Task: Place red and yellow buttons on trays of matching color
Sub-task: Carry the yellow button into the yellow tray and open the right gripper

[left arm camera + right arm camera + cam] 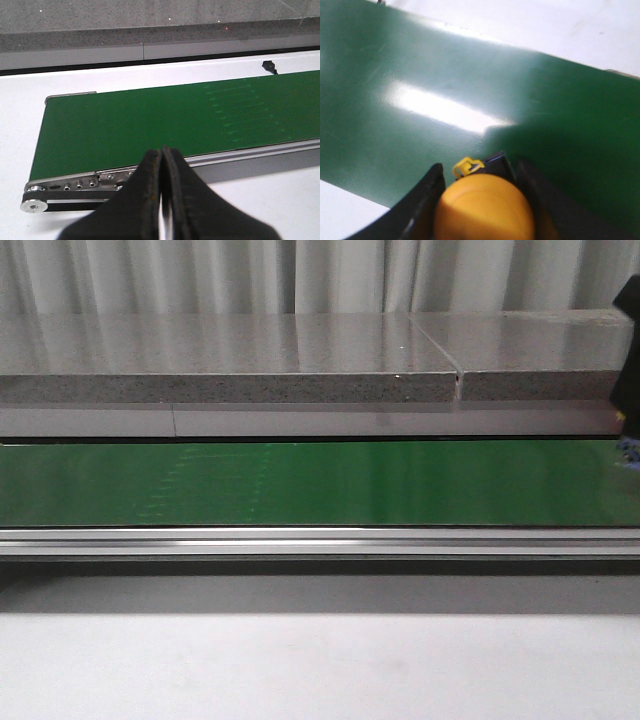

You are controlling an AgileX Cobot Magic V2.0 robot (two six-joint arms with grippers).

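A yellow button (485,205) with a dark base and a small yellow clip sits between the fingers of my right gripper (480,171), which is shut on it above the green conveyor belt (445,75). In the front view only a dark part of the right arm (628,350) shows at the far right edge, over the belt (300,485). My left gripper (162,152) is shut with nothing in it, hanging just in front of the belt's left end (125,125). No red button and no trays are in view.
A grey stone ledge (230,370) runs behind the belt, and an aluminium rail (300,540) along its front. White table (300,670) lies nearest me. The belt's end roller (34,205) and a small black piece (269,65) show in the left wrist view.
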